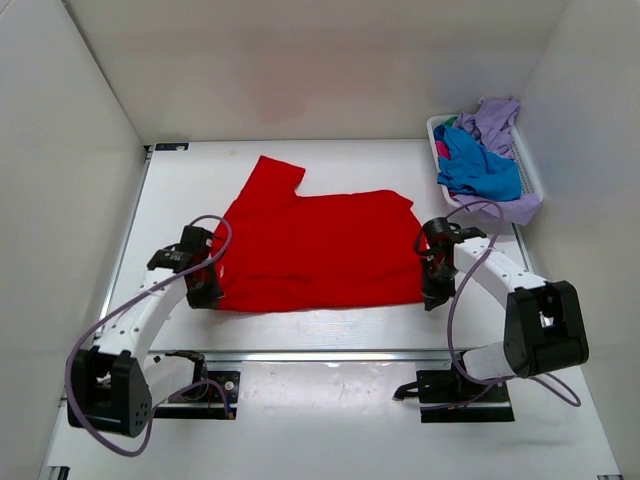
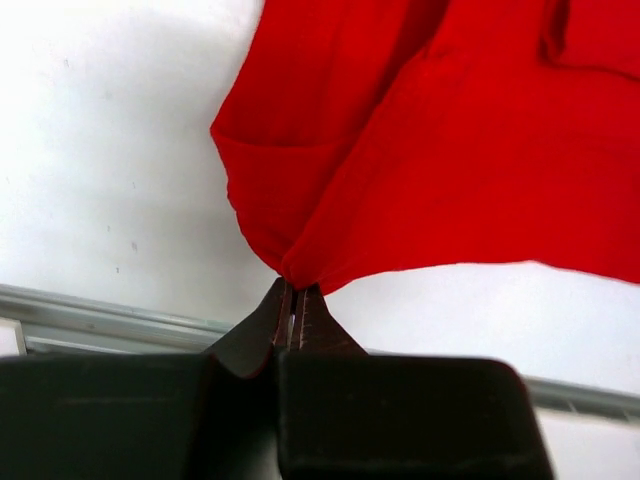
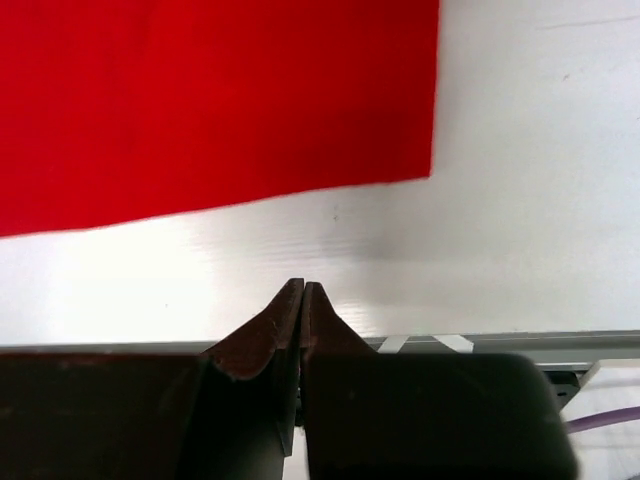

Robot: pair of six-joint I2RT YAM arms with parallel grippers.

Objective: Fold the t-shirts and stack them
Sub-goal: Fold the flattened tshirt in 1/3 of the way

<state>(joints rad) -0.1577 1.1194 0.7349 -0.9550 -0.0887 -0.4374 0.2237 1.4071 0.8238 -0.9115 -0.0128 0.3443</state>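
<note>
The red t-shirt (image 1: pixel 310 250) is lying spread across the middle of the worktop (image 1: pixel 330 335), one sleeve pointing toward the far side. The left tool (image 2: pixel 296 296) is pinching its near-left corner, the cloth bunching there. The right tool (image 3: pixel 302 292) is sitting closed and empty just beside the near-right corner. A blue t-shirt (image 1: pixel 480 165) and a lavender t-shirt (image 1: pixel 495 120) are lying heaped in the white basket (image 1: pixel 531 172) at the far right.

White slatted basket (image 1: pixel 531 178) at the far right corner of the white table (image 1: pixel 180 195).
</note>
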